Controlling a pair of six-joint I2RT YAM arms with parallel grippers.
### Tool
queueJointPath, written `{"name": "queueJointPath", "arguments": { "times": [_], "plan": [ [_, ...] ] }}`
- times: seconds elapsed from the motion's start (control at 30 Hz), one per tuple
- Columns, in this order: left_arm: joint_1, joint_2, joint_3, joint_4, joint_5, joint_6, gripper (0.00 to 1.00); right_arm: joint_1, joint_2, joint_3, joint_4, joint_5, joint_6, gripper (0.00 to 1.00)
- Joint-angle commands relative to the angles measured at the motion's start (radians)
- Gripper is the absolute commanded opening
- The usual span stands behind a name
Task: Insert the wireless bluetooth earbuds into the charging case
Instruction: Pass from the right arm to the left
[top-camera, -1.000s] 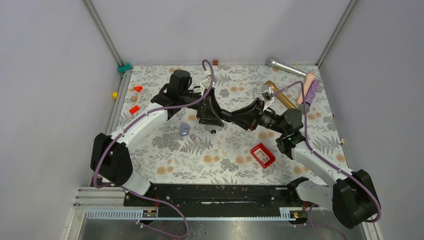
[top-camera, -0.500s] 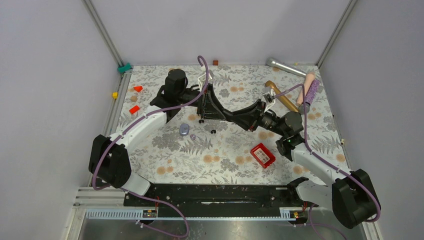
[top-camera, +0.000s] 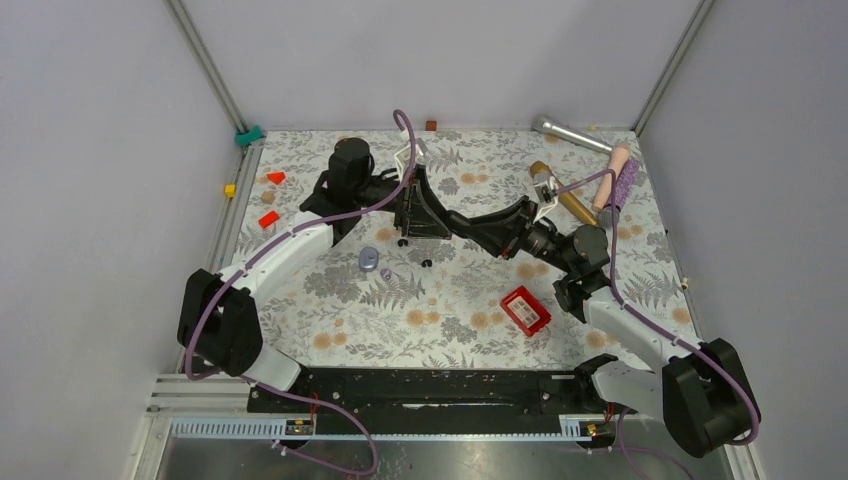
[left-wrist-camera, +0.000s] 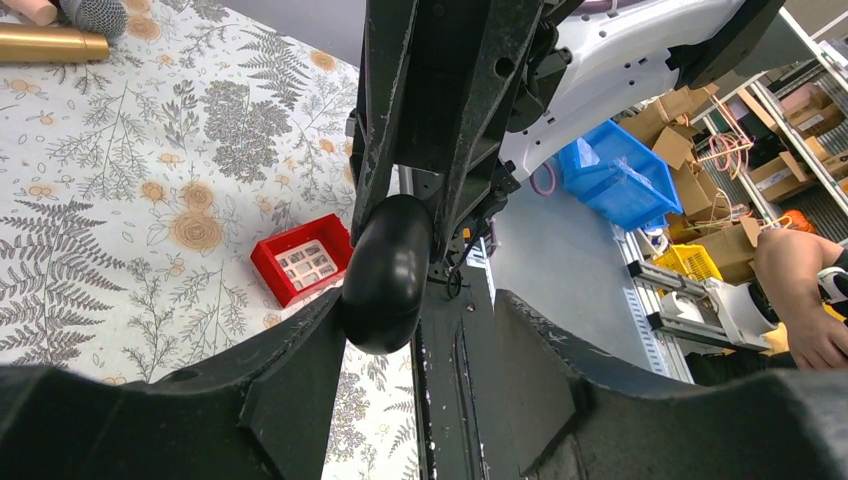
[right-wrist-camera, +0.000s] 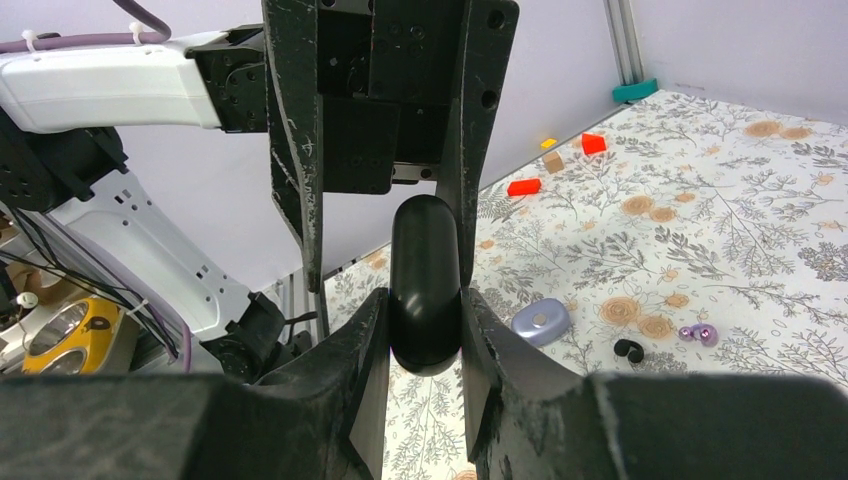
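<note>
Overhead, the purple case (top-camera: 369, 260), pale and oval, lies closed on the flowered bench (top-camera: 480, 300). The purple earbuds (top-camera: 386, 273) sit just beside the purple case, on its right. A black earbud (top-camera: 427, 263) lies a little farther to its right. All of them are mere specks next to it. Beyond the purple case and to its right, the left hand (top-camera: 425, 232) and right hand (top-camera: 452, 218) meet tip to tip above the bench. What lies between them is hidden from here.

From the left wrist, a glossy black case (left-wrist-camera: 388, 272), rounded like a pebble, rests against one finger of the left hand. There is a clear gap to the other finger, so the fingers stand apart around it.

From the right wrist, the right hand is clamped on the black case, a finger pressed to each side. The left hand's fingers straddle its far end loosely. To the right of the purple case, the black earbud is a glossy bean. The purple earbuds are two shiny rounded beads touching each other, loose on the bench.
</note>
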Motion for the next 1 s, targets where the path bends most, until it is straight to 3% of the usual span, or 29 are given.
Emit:
{"name": "queueJointPath", "arguments": {
  "times": [0.0,0.2,0.5,0.67,0.7,0.83,0.97],
  "plan": [
    [0.001,-0.022,-0.008,0.080,0.013,-0.035,0.55,-0.015,0.002,0.004,0.074,0.047,0.014,0.00],
    [0.001,-0.021,-0.009,0.093,0.010,-0.044,0.48,-0.015,0.012,0.010,0.055,0.037,0.014,0.00],
    [0.001,-0.018,-0.002,0.093,-0.017,-0.051,0.26,-0.015,0.014,0.015,0.049,0.031,0.020,0.00],
    [0.001,-0.017,0.010,0.043,-0.034,-0.016,0.08,-0.014,0.022,0.020,0.047,0.008,0.020,0.02],
    [0.001,-0.017,0.015,0.018,-0.038,0.007,0.04,-0.014,0.022,0.022,0.048,0.001,0.017,0.06],
    [0.000,-0.012,0.036,-0.120,-0.025,0.160,0.00,-0.015,-0.002,0.035,0.031,-0.030,-0.020,0.43],
    [-0.001,-0.005,0.062,-0.266,0.003,0.296,0.00,-0.020,-0.027,0.040,-0.010,-0.042,-0.055,0.52]
  ]
}}
